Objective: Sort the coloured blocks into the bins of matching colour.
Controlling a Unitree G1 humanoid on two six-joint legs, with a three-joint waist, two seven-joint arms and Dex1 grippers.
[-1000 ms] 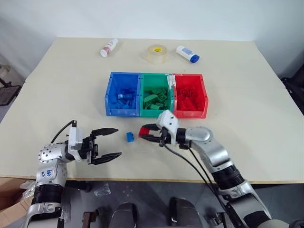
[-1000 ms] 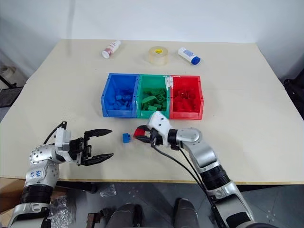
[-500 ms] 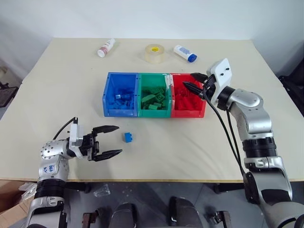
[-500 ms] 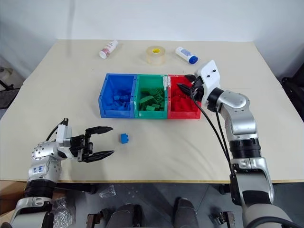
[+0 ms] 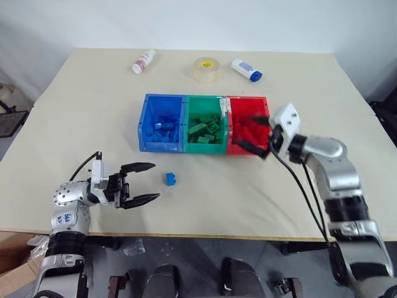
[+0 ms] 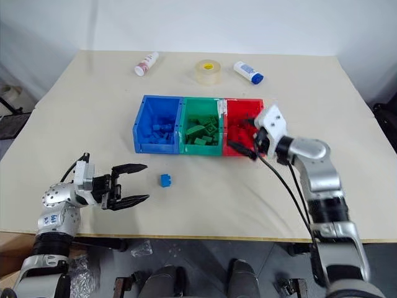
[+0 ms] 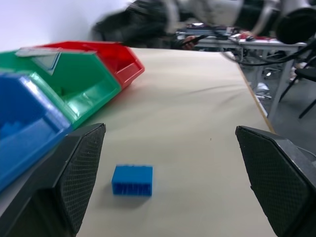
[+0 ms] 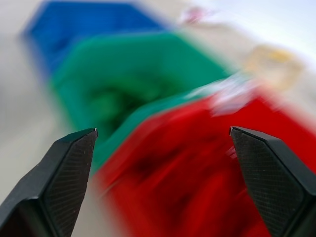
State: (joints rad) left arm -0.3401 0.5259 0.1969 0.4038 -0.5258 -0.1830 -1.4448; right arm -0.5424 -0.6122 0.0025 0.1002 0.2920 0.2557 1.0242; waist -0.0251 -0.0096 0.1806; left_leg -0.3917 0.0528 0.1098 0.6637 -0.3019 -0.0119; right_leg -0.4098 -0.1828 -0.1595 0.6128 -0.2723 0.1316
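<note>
One blue block (image 5: 170, 179) lies on the table in front of the bins. My left gripper (image 5: 155, 180) hovers just left of it, open and empty, and the block (image 7: 132, 180) sits low between the fingers in the left wrist view. The joined bins are blue (image 5: 160, 146), green (image 5: 205, 148) and red (image 5: 247, 99), each holding like-coloured bricks. My right gripper (image 5: 245, 130) is open and empty at the red bin's near right corner, pointing across the bin. The red bin (image 8: 197, 148) lies blurred between its fingers in the right wrist view.
A roll of clear tape (image 5: 205, 69) and two small white bottles (image 5: 142, 61) (image 5: 246, 69) lie at the back of the table. The table's front edge runs just below my left gripper.
My right gripper, shut on a red block beside the blue block, carried it to the red bin and opened. It now holds nothing. The left gripper stayed in place.
</note>
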